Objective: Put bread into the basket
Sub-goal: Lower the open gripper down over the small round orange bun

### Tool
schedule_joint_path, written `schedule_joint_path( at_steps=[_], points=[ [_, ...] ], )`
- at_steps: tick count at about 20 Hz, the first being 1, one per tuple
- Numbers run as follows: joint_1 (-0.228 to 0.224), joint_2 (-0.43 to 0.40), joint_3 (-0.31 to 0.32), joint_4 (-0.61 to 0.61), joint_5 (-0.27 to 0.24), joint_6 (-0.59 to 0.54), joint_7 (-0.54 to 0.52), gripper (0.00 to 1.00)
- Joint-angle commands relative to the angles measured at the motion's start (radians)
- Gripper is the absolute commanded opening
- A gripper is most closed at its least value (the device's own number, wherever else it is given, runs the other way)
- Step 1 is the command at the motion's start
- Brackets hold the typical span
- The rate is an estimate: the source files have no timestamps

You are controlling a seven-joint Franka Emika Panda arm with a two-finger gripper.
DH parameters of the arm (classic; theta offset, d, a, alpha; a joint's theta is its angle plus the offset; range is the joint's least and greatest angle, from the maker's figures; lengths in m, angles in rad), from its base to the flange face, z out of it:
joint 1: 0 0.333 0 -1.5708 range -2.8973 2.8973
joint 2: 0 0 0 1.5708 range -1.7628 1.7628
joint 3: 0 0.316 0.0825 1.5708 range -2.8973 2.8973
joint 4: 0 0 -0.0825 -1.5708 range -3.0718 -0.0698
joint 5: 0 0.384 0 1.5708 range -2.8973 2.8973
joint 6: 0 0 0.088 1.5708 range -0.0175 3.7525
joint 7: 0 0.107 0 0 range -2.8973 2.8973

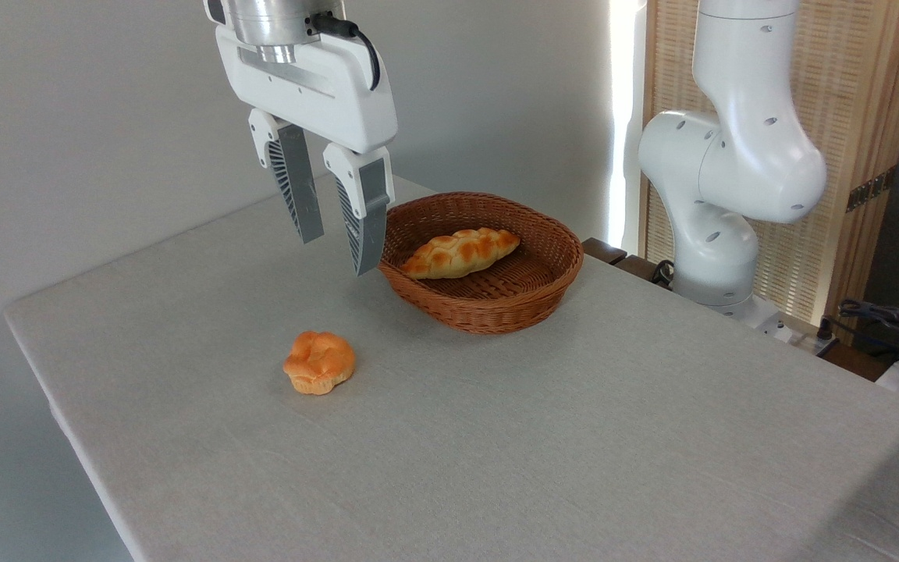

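The bun (pixel 319 361) sits on the table (pixel 496 437) toward the front left, well apart from the basket (pixel 488 300) and lower left of it in the picture. It's roundish so there's not much of a long axis, maybe slightly wider left to right, with the lumpy cracked orange top facing up and a paler, rougher base against the cloth. Surface looks glossy on the bumps. The basket is an oval, shallow, reddish-brown wicker thing with a tight weave, its long side running roughly left-right, and it sits further back on the table. Inside it lies a braided golden loaf (pixel 461 252), long axis angled from lower left up to upper right, shiny knobbly crust. The table has a pale grey cloth with a fine woven texture, pretty flat. The gripper (pixel 334 234) hangs in the air above the table, just left of the basket rim and up behind the bun, pointing down, fingers (pixel 300 191) spread fully with a clear gap and nothing between them. The fingers are grey, ribbed and tapered, on a white body. The white arm (pixel 730 179) base stands off to the right.
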Motion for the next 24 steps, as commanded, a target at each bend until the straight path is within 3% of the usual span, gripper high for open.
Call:
schedule_joint_path(
  at_steps=[1,9,13,20,24],
  points=[
    [-0.004,0.005,0.002,0.009,-0.005,-0.014,0.004,1.00],
    [-0.007,0.005,-0.001,0.001,-0.006,-0.011,0.004,1.00],
    [-0.009,0.004,-0.013,-0.042,-0.020,0.043,0.008,1.00],
    [-0.009,-0.024,-0.119,-0.268,-0.144,0.338,0.005,1.00],
    [-0.009,-0.022,-0.177,-0.350,-0.166,0.449,0.005,1.00]
  ],
)
